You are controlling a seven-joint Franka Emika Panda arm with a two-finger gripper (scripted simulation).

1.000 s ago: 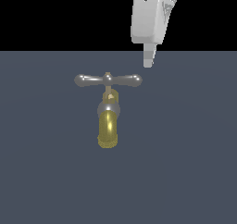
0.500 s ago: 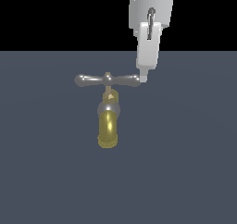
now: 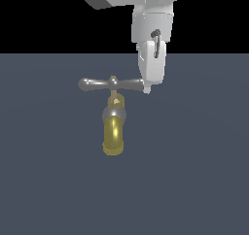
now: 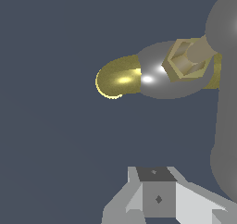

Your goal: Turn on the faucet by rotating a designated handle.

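Faucet (image 3: 113, 127) sits on the flat grey floor (image 3: 194, 180), yellow spout pointing toward the camera, grey collar above it, thin brass stem, handle (image 3: 112, 84) as a level crossbar on top. In the exterior view the gripper (image 3: 147, 89) hangs straight down at the crossbar's end on the exterior view's right, its tip looking to be touching or just beside that rounded end, with the hub and spout off to the side of it; the two fingers overlap as one pale blade, so open or closed can't be told here. Wrist view: the faucet (image 4: 152, 75) shows from above, yellow spout, shiny collar, brass hex hub, and the handle (image 4: 227, 102) is a big blurred grey bar close against the camera edge, just beside the gripper (image 4: 158, 201). Only the pale finger bases and a dark block between them show, tips hidden, so state again can't be told; nothing looks clamped. Judgement: the step is a push, not a grab. Keep the tip at bar height, contact near the bulb end for the most leverage, and sweep in an arc around the stem rather than straight, or the tip will likely slide off the rounded end. Stay clear of the hub.
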